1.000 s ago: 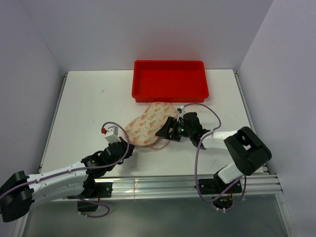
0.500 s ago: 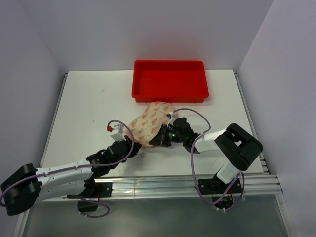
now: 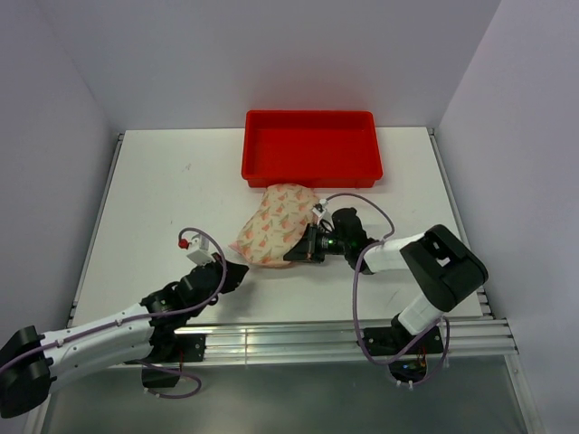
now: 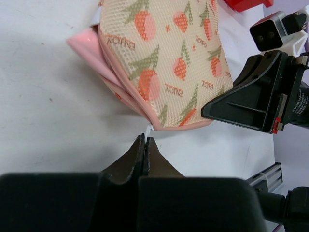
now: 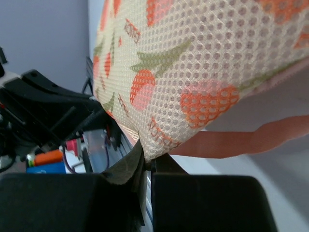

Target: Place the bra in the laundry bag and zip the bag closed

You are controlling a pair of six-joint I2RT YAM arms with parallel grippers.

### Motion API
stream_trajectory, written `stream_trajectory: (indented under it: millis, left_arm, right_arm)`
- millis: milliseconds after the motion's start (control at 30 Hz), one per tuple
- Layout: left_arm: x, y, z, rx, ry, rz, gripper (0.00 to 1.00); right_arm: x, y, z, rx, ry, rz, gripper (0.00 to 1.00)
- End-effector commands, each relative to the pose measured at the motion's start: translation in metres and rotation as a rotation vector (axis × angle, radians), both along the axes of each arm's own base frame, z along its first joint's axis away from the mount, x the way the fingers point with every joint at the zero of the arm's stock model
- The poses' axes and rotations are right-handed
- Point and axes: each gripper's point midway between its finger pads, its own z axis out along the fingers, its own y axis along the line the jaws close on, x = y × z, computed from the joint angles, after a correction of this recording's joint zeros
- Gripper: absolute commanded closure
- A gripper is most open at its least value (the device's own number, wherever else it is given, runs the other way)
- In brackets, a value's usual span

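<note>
The laundry bag (image 3: 274, 226), cream mesh with orange fruit print and pink edging, lies at mid table, tilted. My right gripper (image 3: 293, 257) is shut on its near-right edge; the mesh (image 5: 193, 72) is pinched between the jaws (image 5: 148, 158), with the pink loop handle (image 5: 251, 141) hanging beside them. My left gripper (image 3: 241, 269) sits at the bag's near-left corner. Its jaws (image 4: 145, 140) are shut on a thin white tab (image 4: 149, 129) coming off the pink edging. A glossy pink piece (image 4: 87, 42) sticks out of the bag's side; I cannot tell whether it is the bra.
A red plastic tray (image 3: 312, 146) stands just behind the bag at the back of the table. Grey walls close in left, right and behind. An aluminium rail (image 3: 298, 339) runs along the near edge by the arm bases.
My right gripper has closed onto the bag's edge. The left arm has drawn back a little toward the near left, jaws still shut, and the bag has been pulled narrower.
</note>
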Motion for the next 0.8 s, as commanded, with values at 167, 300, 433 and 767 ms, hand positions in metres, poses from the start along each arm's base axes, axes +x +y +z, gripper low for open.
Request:
stream_trajectory:
  millis: [167, 300, 433, 767]
  left_arm:
    - [0.005, -0.002, 0.012, 0.061, -0.074, -0.008, 1.00]
    - [-0.003, -0.028, 0.025, 0.007, -0.083, -0.065, 1.00]
    - [-0.008, -0.051, 0.028, -0.012, -0.081, -0.121, 1.00]
    - [-0.007, -0.100, 0.044, -0.038, -0.111, -0.251, 1.00]
  right_arm:
    - [0.028, -0.018, -0.005, -0.208, -0.102, 0.010, 0.75]
    - [0.028, -0.030, 0.013, -0.245, -0.169, -0.053, 0.34]
    - [0.019, -0.048, 0.023, -0.278, -0.208, -0.135, 0.22]
    - [-0.024, -0.020, 0.020, 0.025, -0.066, -0.205, 0.22]
